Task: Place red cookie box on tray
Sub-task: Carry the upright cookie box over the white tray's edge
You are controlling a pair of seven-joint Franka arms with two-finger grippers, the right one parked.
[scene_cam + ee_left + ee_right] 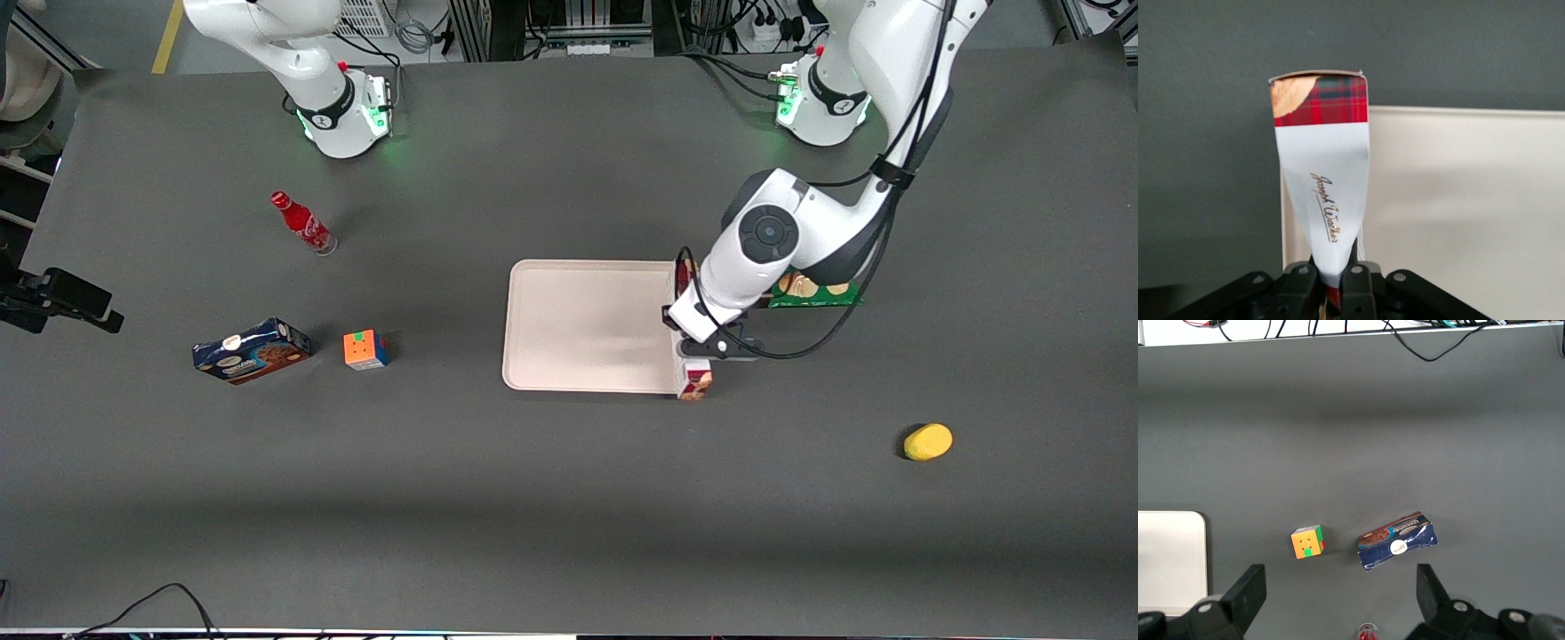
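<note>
Pincer (709, 356) clamped on the red cookie box (1323, 180), fingers closed across its middle, box sticking out on both sides of the grip. Box sits at the tray (587, 324) edge nearest the working arm, over the rim; contact with tray or table (569, 498) unclear. Elsewhere: green box (813, 292) under the arm, yellow fruit (927, 442), cube (365, 349), blue cookie box (251, 350), red bottle (302, 222).

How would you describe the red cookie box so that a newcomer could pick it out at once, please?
Start at the tray, the large pale cream-pink rectangle on the dark table. At the tray's edge toward the working arm's end, the gripper is shut on the red cookie box. It alone shows dark red tartan with a white printed patch; the blue cookie box is shorter.
</note>
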